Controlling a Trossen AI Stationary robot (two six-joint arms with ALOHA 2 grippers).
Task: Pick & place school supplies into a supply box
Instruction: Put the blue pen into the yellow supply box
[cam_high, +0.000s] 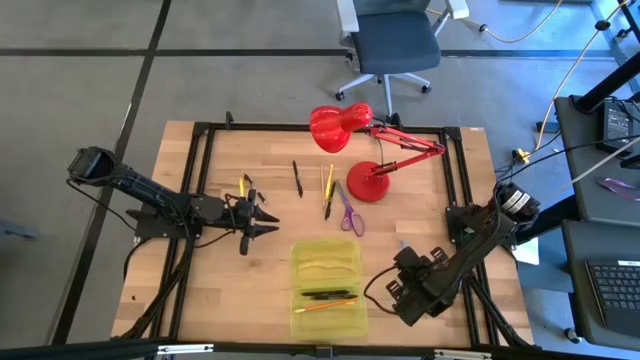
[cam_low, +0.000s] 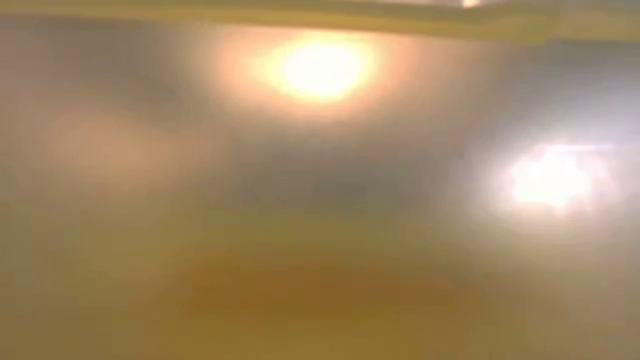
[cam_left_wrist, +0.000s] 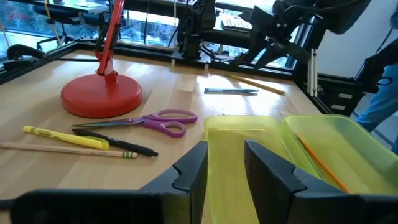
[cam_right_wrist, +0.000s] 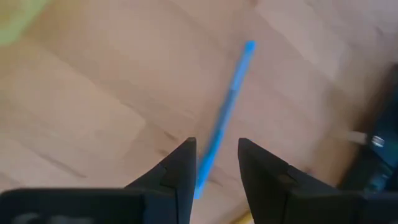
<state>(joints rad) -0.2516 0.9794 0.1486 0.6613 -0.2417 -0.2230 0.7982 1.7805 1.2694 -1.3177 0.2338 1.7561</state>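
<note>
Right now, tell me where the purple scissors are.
In the high view, the scissors lie mid-table, just left of the red lamp's base, above the supply box.

From above, I see my table (cam_high: 250, 300) evenly lit by soft overhead light, with only faint shadows under my arms. My low view is a warm amber haze, wholly out of focus, with two bright glare blooms. Past my left fingers the picture is crisp, daylight coming from windows beyond. My right wrist view is blurred; the blue pen (cam_right_wrist: 224, 112) looks smeared.
</note>
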